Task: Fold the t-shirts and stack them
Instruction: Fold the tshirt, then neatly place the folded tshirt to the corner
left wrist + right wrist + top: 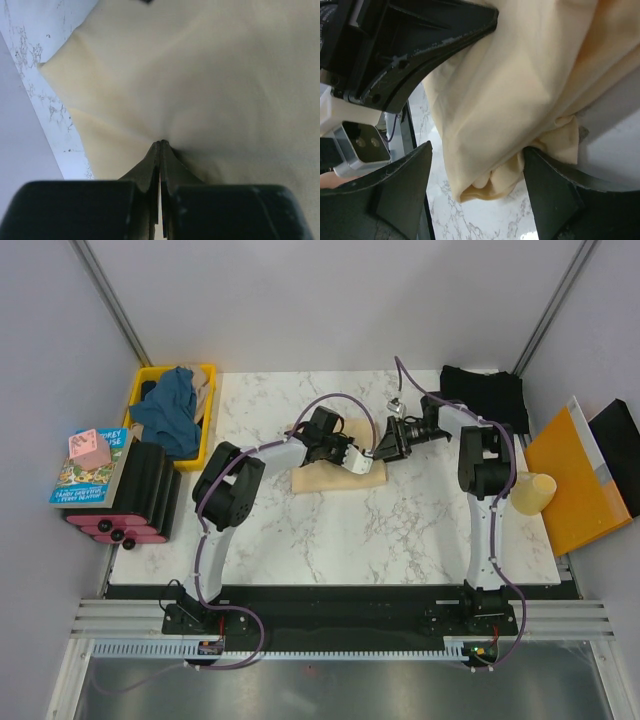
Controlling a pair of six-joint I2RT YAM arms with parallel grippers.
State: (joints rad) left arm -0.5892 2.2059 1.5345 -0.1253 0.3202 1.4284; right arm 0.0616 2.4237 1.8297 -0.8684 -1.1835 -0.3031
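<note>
Cream t-shirt (pixel 330 483), black t-shirt (pixel 485 395), perhaps teal t-shirt (pixel 170 412), marbled table (pixel 400 530)

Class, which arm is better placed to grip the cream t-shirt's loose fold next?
Probably right: the right fingers stand open around a hanging fold of the cream t-shirt; the left fingers are shut, pinching the cloth.

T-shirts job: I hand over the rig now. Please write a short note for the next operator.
Left gripper: shut, pinching the cream t-shirt at the centre of the table.
Right gripper: open, jaws around a hanging fold of the same shirt.
Black t-shirt: far right corner of the table.
Teal t-shirt: crumpled in the yellow crate.
Done: cream fold begun.
Left: finish it, fold the teal, stack all three.
</note>
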